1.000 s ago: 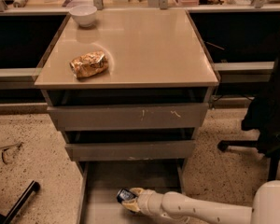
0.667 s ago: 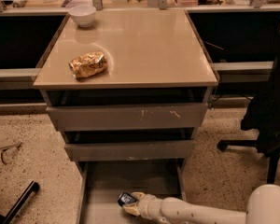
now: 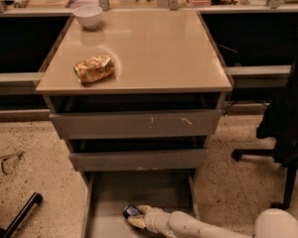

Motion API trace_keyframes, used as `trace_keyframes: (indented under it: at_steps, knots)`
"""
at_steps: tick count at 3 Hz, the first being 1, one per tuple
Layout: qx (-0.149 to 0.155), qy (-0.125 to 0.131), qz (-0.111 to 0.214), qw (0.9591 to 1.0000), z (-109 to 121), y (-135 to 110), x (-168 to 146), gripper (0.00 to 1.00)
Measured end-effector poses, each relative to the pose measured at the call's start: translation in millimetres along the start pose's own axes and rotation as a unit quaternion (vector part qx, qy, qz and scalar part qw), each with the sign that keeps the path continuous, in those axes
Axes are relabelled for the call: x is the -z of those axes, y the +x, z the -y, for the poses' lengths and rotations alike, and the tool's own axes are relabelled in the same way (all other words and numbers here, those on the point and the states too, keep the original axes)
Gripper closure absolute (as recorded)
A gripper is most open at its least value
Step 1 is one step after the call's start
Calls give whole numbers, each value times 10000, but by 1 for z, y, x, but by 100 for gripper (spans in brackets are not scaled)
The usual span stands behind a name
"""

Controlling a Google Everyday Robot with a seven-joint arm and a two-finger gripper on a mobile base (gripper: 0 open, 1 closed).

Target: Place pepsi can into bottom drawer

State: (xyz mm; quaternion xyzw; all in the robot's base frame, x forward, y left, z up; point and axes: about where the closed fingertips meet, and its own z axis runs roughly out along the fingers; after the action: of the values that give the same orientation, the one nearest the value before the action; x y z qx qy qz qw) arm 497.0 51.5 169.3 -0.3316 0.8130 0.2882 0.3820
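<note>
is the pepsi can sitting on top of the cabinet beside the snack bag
No, the pepsi can lies down in the open bottom drawer at the tip of the claw, far below the snack bag.

pepsi can [image 3: 132, 211] dk blue/white | gripper [image 3: 138, 218] cream, in bottom drawer [image 3: 139, 188] | snack bag [image 3: 94, 69] gold-brown | bowl [image 3: 88, 16] white

You have: smooth white tubular arm [image 3: 188, 225], rounded white dome joint [image 3: 278, 224], cream-tan gripper [image 3: 135, 218] inside grey bottom drawer [image 3: 139, 190].

Gripper [image 3: 134, 216] in open btm drawer [image 3: 139, 190], room above.
</note>
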Motion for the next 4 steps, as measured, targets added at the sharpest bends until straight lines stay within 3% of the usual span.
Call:
trace_keyframes:
  at_steps: [1,3,4]
  knots:
    - [-43,-236,124,9996,4,-4,-7,100]
    - [-13,-230,40,9997,4,0,-17,100]
    - [6,-175,-167,9997,5,9,-28,100]
